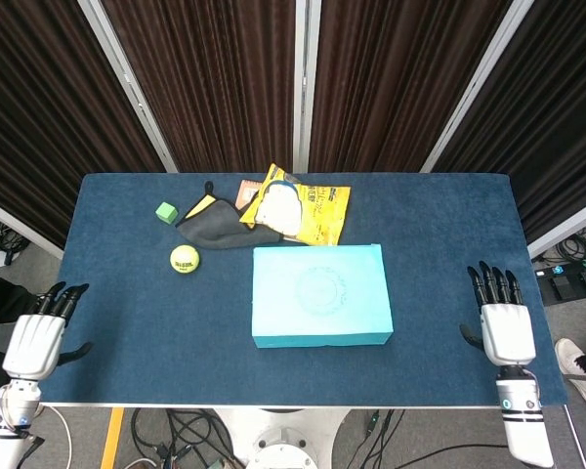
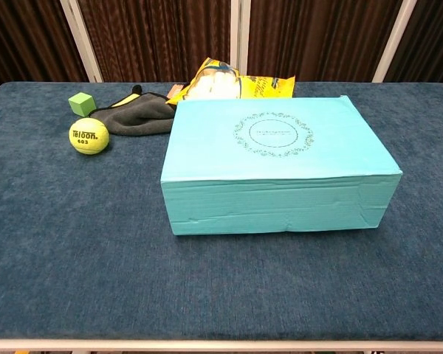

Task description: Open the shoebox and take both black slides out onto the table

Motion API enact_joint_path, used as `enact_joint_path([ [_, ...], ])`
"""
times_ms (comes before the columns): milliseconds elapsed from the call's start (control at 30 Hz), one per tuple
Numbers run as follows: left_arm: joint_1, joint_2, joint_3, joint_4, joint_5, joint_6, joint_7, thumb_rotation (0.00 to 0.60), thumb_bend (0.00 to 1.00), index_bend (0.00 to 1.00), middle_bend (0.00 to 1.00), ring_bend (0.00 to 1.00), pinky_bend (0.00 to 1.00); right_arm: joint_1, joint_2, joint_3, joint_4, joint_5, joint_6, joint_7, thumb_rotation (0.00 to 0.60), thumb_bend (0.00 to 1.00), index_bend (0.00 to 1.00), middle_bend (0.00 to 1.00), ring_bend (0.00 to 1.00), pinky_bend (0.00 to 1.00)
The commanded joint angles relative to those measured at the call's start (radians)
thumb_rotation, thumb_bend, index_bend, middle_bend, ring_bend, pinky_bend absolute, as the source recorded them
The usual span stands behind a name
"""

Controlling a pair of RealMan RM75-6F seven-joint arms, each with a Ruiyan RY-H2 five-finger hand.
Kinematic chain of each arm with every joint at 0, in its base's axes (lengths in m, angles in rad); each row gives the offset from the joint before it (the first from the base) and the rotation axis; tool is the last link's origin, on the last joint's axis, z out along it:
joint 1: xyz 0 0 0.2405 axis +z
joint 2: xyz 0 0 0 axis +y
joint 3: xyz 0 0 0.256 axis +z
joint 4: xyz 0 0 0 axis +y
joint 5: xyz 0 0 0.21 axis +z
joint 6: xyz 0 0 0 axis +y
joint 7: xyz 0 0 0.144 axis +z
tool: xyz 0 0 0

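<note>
lab | dark curtains (image 1: 215,78) | floor cables (image 1: 186,430) | blue table (image 1: 127,322)

The turquoise shoebox (image 1: 320,295) sits closed near the middle of the blue table, its long side toward the robot. Its lid lies flat on top, printed with a round ornamental wreath; the front wall is slightly creased
</note>
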Motion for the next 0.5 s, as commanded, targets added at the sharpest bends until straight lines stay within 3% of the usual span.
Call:
enact_joint_path([
  [33,0.002,0.0,0.001,0.002,0.001,0.002,-0.001,0.6,0.0,0.12,0.17,0.11,0.32,0.044,-0.051,0.022,0.043,-0.021,-0.012,-0.001,0.6,0.08,0.0,0.0,0.0,0.0],
  [500,0.007,-0.009,0.003,0.032,-0.022,-0.014,-0.012,0.6,0.0,0.12,0.17,0.11,0.32,0.194,-0.161,0.066,0.145,0.02,-0.16,-0.019,0.6,0.09,0.0,0.0,0.0,0.0],
])
